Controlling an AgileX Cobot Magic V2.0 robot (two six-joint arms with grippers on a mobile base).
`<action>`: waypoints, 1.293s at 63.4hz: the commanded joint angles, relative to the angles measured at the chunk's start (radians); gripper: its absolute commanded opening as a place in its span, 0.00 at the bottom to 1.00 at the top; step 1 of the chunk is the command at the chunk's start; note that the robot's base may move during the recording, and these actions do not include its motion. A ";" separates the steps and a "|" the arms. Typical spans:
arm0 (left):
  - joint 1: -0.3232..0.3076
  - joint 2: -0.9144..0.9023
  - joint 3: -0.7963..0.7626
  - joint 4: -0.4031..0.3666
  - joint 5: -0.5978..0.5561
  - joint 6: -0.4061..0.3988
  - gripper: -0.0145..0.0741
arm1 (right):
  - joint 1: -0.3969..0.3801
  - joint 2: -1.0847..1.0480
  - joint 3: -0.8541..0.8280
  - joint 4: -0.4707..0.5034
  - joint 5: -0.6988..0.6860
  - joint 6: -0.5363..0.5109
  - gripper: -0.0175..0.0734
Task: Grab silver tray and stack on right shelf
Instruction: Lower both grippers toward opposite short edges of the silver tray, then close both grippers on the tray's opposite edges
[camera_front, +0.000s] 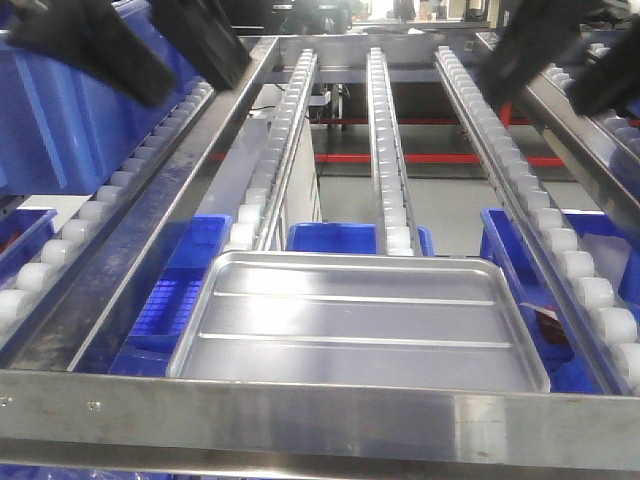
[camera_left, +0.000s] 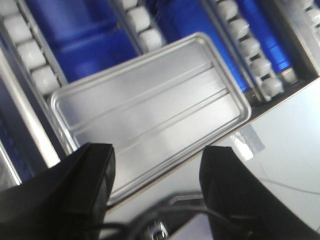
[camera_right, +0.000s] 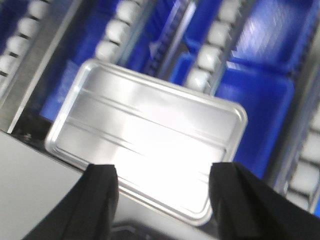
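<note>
Silver tray (camera_front: 360, 320) on shelf (camera_front: 330, 415)

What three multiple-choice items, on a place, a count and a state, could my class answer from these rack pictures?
1. Where is the silver tray?
A. On the shelf, at its front bar.
B. Inside a blue bin.
C. Hanging from an end effector.

2. How many raised ridges cross its base?
A. One.
B. Two.
C. Four.

3. What state is the left end effector in?
A. Shut on the tray.
B. Open, holding nothing.
C. Shut on a roller.

Answers:
1 A, its near rim lies by the bar.
2 B, two long lines show.
3 B, it stands wide open above the tray.
</note>
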 joint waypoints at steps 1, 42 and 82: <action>-0.006 0.047 -0.077 0.099 0.057 -0.185 0.50 | -0.020 0.030 -0.063 -0.061 0.036 0.102 0.74; -0.011 0.369 -0.203 0.314 0.117 -0.493 0.50 | -0.014 0.327 -0.072 -0.256 0.008 0.372 0.74; -0.009 0.490 -0.203 0.327 0.087 -0.494 0.50 | -0.014 0.483 -0.072 -0.253 -0.057 0.366 0.74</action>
